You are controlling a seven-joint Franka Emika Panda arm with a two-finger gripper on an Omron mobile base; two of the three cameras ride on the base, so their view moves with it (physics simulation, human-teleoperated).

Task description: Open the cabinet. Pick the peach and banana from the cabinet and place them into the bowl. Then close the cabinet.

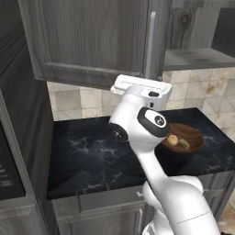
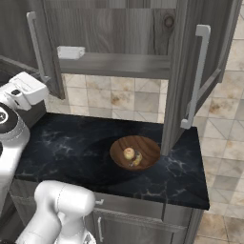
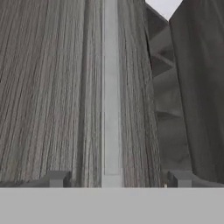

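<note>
So the cabinet [image 2: 119, 28] is dark grey wood-grain with panelled doors and long silver bar handles, and both doors are hanging open over a glossy black marble-look counter [image 1: 92, 160]. The round brown wooden bowl [image 2: 143, 145] is sitting on that counter, with the little reddish-yellow peach [image 2: 128, 153] and the slim curved banana [image 2: 137, 159] lying side by side inside it. In the hand view the gripper [image 3: 114, 178] is pointing straight at the left door's handle [image 3: 111, 87], its jaws sitting wide on either side of the bar and gripping nothing. The bowl is lying well below and to the right of the gripper.
</note>
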